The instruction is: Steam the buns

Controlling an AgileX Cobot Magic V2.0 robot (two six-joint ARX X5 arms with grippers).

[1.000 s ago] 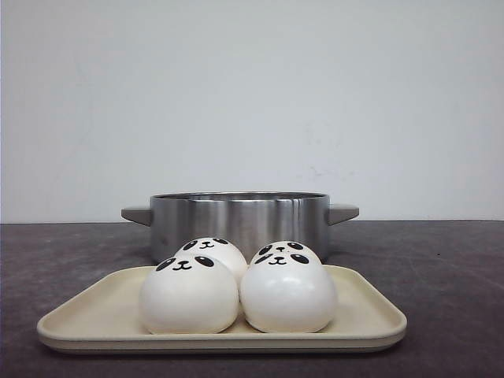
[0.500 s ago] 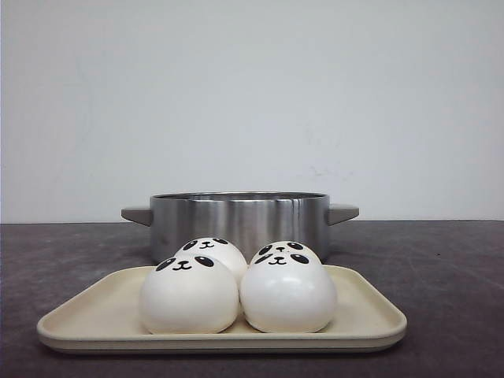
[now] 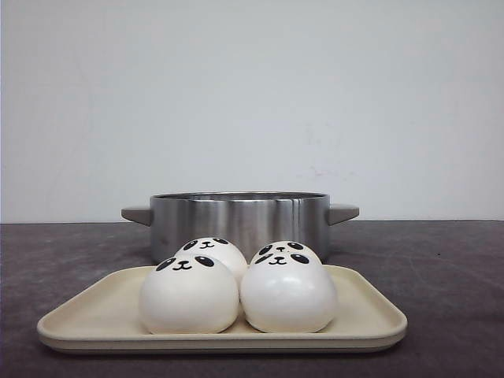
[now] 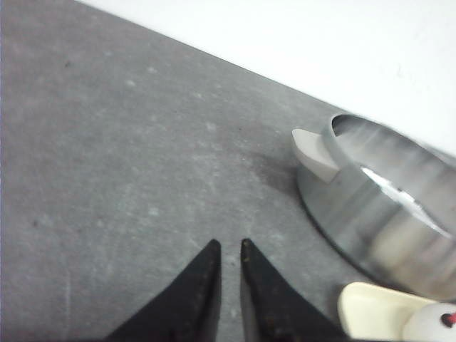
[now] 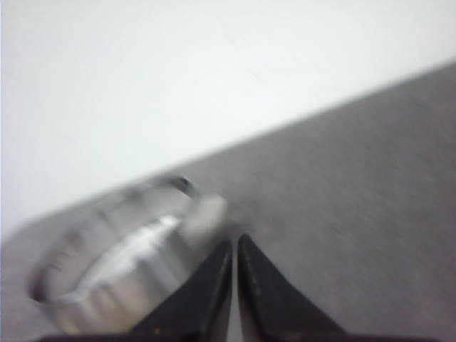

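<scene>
4 buns on tray (pot behind)

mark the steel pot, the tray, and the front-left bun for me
steel pot (image 3: 236, 220), front view, on its shiny side wall.
tray (image 3: 378, 315), front view, on the bare cream surface near its right rim.
front-left bun (image 3: 189, 303), front view, on its white front below the panda face.

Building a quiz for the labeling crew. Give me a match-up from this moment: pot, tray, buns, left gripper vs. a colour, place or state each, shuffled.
Column one:
1. pot
2. tray
3. buns
4. left gripper

Column two:
A. cream, nearest the front camera
B. shut, over bare table beside the pot
C. shiny steel, behind the tray
D. white with panda faces, on the tray

Pairs: 1-C, 2-A, 3-D, 4-B
</scene>
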